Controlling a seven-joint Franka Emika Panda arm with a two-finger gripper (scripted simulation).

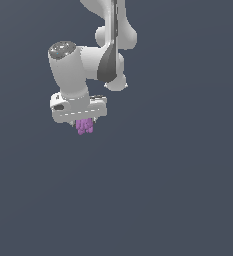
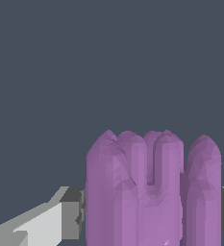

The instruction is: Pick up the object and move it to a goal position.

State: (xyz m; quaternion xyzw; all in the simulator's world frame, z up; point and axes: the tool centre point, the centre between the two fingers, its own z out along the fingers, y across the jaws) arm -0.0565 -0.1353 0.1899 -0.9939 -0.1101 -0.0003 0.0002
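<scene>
The tool [image 1: 84, 125] is clamped on the purple cluster [image 1: 85, 127]; pickup looks done, and carrying to the goal remains.

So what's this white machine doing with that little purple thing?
It's a simulated robot arm whose gripper is clamped on a small purple lumpy object. In the wrist view the object sits between the two fingers, one on each side. The job is to carry it to a goal position; no marker for that spot shows in either view, only plain dark background.
</scene>
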